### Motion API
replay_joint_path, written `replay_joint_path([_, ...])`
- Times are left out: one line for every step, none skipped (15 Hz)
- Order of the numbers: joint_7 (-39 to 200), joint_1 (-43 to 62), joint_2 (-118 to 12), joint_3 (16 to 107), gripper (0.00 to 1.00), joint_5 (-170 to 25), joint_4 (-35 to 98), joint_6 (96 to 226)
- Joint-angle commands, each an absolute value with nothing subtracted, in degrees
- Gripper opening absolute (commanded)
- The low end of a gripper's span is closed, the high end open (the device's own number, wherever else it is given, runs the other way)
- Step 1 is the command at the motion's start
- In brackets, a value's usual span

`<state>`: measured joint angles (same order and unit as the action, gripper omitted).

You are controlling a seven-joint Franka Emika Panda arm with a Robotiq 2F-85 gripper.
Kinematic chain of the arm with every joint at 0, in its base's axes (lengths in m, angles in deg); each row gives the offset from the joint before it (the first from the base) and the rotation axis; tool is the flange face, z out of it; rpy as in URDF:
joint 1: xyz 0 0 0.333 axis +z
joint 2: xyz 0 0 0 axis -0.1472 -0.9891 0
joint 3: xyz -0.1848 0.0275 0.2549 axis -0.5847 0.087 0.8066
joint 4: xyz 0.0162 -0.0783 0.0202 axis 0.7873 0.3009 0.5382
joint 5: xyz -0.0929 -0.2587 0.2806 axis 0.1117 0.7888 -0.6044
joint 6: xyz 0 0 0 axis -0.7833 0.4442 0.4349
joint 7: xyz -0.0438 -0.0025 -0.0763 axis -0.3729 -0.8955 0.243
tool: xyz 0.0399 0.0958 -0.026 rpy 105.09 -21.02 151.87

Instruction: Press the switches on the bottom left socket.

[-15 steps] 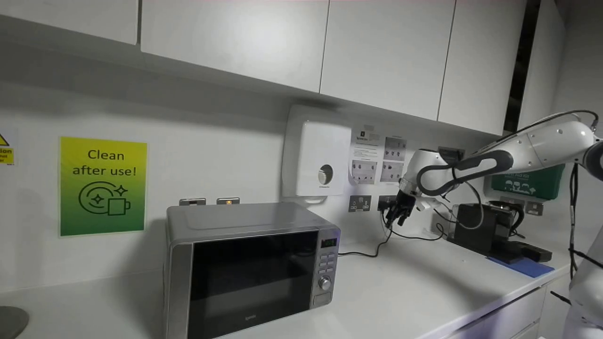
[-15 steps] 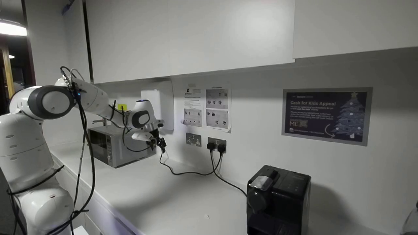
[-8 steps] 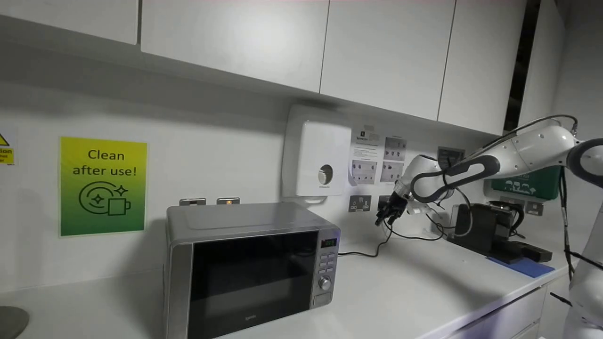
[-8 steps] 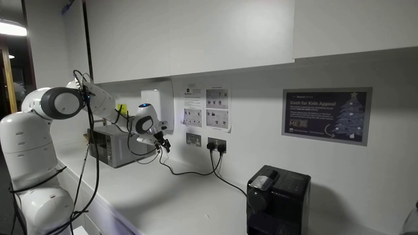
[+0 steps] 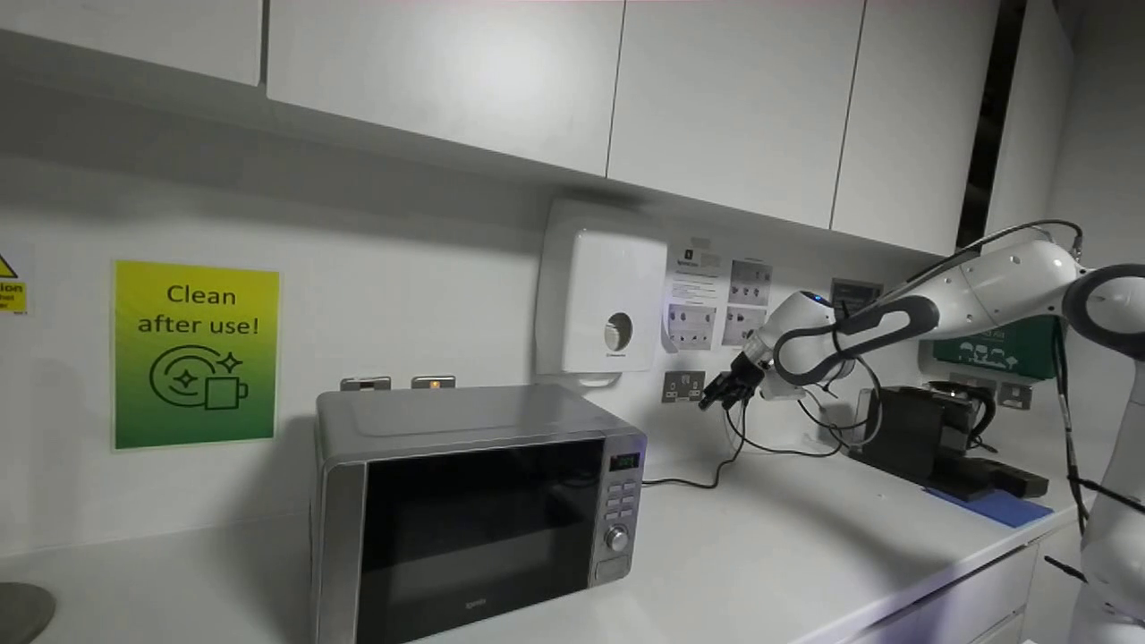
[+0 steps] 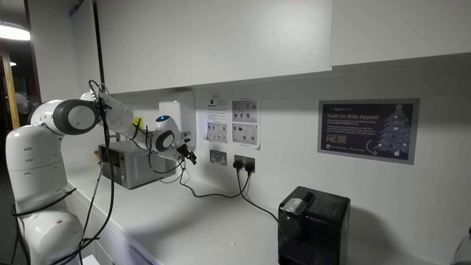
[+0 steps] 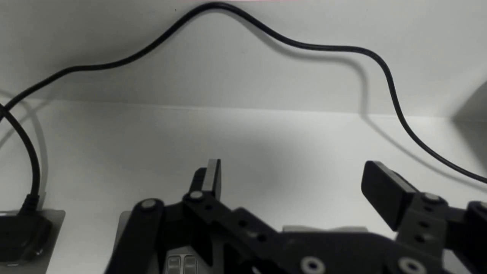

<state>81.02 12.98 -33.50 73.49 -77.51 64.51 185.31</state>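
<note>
The left socket is a grey double plate with plug holes and no plugs, low on the wall under the paper notices. It shows in both exterior views (image 5: 683, 386) (image 6: 218, 157). In the wrist view, only a corner of its plate (image 7: 122, 225) and two small silvery switches (image 7: 182, 264) show past the gripper at the bottom; the rest is hidden. My gripper (image 7: 293, 177) is open and empty, its jaws wide apart. In both exterior views, the gripper (image 5: 716, 398) (image 6: 191, 157) slants down beside the socket, apparently apart from it.
Another socket plate (image 6: 244, 159) holds two black plugs. Their black cables (image 6: 217, 195) run along the counter; one crosses the wrist view (image 7: 327, 48). A microwave (image 5: 483, 510), a paper dispenser (image 5: 601, 295) and a coffee machine (image 6: 312, 221) stand near. Cupboards (image 5: 733, 107) hang above.
The gripper has tilted from pointing down to a flatter slant. It has risen a little and moved toward the unplugged socket; the arm has shifted with it.
</note>
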Motion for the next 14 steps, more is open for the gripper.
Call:
replay_joint_path([82.21, 13.5, -35.57, 72.66, 1.0, -77.96, 61.99, 190.28])
replay_joint_path([82.19, 13.46, -35.95, 72.62, 1.0, -77.8, 61.65, 191.42])
replay_joint_path([82.06, 13.38, -36.38, 72.54, 1.0, -77.55, 61.3, 192.7])
replay_joint_path([81.99, 13.33, -36.77, 72.46, 1.0, -77.53, 60.93, 193.67])
replay_joint_path([81.81, 13.24, -37.33, 72.31, 1.0, -77.33, 60.42, 194.85])
replay_joint_path([81.69, 13.2, -37.75, 72.19, 1.0, -77.31, 59.98, 195.64])
replay_joint_path([81.56, 13.13, -38.22, 72.02, 1.0, -77.3, 59.49, 196.48])
replay_joint_path([81.46, 13.04, -38.6, 71.82, 1.0, -77.2, 58.99, 197.15])
replay_joint_path([81.43, 13.0, -39.05, 71.63, 1.0, -77.2, 58.49, 197.7])
replay_joint_path([81.31, 12.96, -39.37, 71.43, 1.0, -77.15, 58.09, 198.09])
replay_joint_path([81.33, 12.9, -39.63, 71.19, 0.91, -76.99, 57.76, 198.39])
replay_joint_path([81.16, 12.87, -39.82, 70.97, 0.8, -76.97, 57.39, 198.32])
replay_joint_path([81.31, 12.81, -40.05, 70.76, 0.68, -76.98, 56.99, 198.14])
replay_joint_path([81.43, 12.76, -40.09, 70.58, 0.6, -77.07, 56.67, 197.64])
